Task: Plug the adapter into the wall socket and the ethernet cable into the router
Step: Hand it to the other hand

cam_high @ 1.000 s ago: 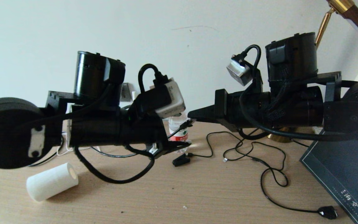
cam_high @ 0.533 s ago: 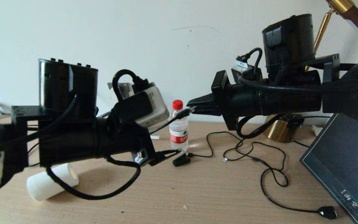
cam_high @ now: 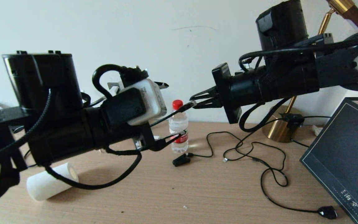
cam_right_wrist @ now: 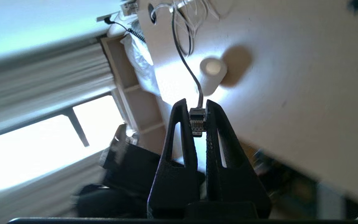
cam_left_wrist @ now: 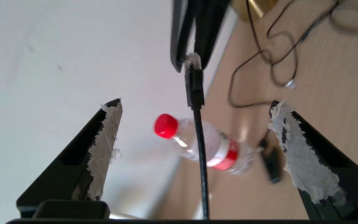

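Black ethernet cable (cam_right_wrist: 197,119) plug sits pinched between right gripper (cam_right_wrist: 197,109) fingers.

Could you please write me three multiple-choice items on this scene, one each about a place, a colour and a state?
1. Where is the paper roll?
A. lying on the desk, under the left arm
B. standing on the book
C. in the right gripper

2. What colour is the bottle cap?
A. blue
B. red
C. white

3. What is the state of the right gripper?
A. open, empty
B. shut on the bottle
C. shut on the ethernet cable plug

Answers:
1 A: the roll lies on its side on the wood in the head view.
2 B: the cap is red in two views.
3 C: the jaws pinch the plug; the left gripper is open.
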